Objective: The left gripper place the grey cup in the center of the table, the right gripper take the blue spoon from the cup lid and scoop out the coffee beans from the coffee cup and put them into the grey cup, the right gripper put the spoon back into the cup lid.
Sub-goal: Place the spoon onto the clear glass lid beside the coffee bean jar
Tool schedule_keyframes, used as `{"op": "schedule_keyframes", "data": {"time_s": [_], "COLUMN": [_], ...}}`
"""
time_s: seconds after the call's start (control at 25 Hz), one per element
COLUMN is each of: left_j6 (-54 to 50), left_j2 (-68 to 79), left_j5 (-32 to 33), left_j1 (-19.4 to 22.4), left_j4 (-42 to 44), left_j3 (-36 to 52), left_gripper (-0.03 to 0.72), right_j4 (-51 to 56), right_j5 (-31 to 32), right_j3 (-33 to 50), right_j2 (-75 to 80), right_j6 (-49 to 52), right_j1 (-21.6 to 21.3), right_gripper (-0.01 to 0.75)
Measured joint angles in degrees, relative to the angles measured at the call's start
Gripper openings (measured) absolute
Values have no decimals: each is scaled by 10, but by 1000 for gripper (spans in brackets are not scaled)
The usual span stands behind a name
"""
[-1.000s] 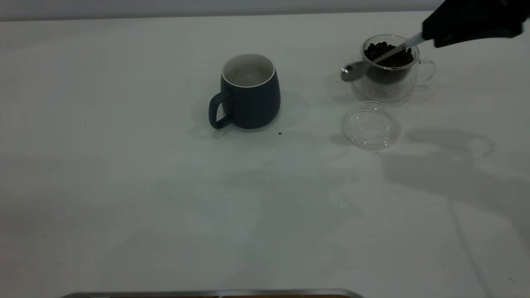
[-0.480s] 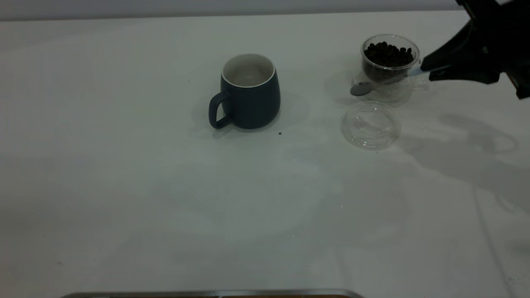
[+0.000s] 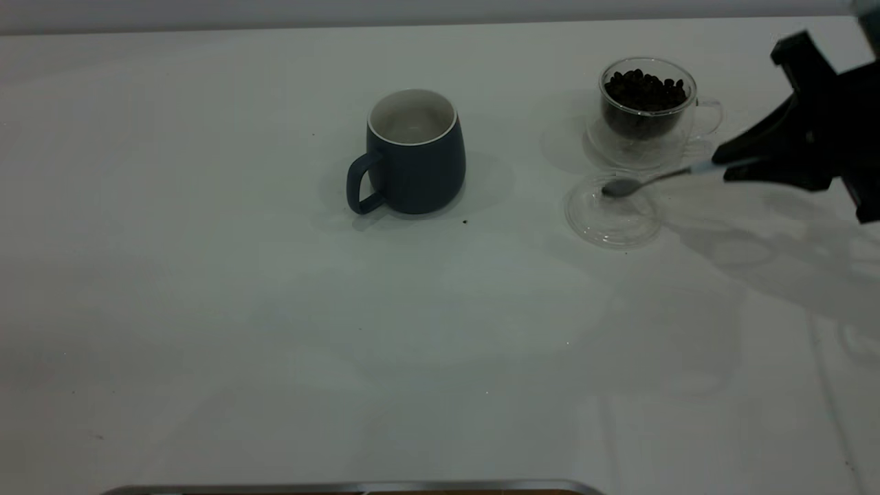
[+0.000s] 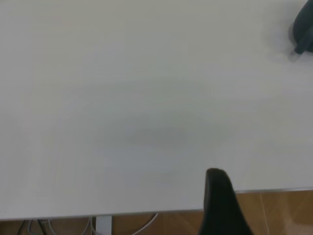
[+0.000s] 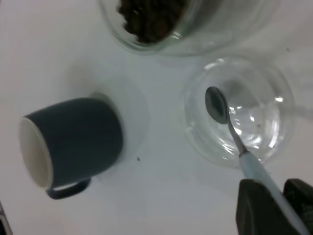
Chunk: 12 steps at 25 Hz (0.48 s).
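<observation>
The left tool (image 4: 221, 196) shows only in its own wrist view, as one dark finger over the near edge of the white table (image 3: 206, 309), parked well away from the work; whether it is wide or narrow cannot be told from that. Near the middle of the table stands the grey cup (image 3: 414, 152), upright, its loop handle turned toward the left and front, its white inside showing no clear contents. A tiny dark speck (image 3: 465, 222) lies on the table just beside the cup's base, on its right front side. Farther right, well apart from the grey cup, the cup lid (image 3: 612, 223) lies flat on the table, and just behind it, near the far right of the table, stands the coffee cup (image 3: 646, 117), with the coffee beans (image 3: 645, 89) heaped dark inside it up near the rim, its small clear handle pointing right. The blue spoon (image 3: 643, 182) reaches in from the right at a shallow slant, its metal bowl over the back part of the cup lid; in the right wrist view the bowl (image 5: 216, 104) sits inside the lid's ring, though contact with the glass cannot be told. The right tool (image 3: 732, 165) hangs low at the table's right edge, its fingers closed narrowly on the spoon's pale handle.
</observation>
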Motion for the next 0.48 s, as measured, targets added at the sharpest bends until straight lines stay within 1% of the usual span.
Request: {"op": "schedule_keyframes", "data": {"time_s": [0.08, 0.48], "left_j6": [0, 0], "left_j2": [0, 0], "left_j5": [0, 0], "left_j1": [0, 0], "left_j4": [0, 0], "left_j3": [0, 0], "left_gripper": [514, 514], "right_j4": [0, 0], "right_j5": [2, 53], "right_j3": [-5, -34], "right_j2": [15, 66], "right_j6": [-9, -53], "right_j1": [0, -1], "right_gripper": [112, 113]}}
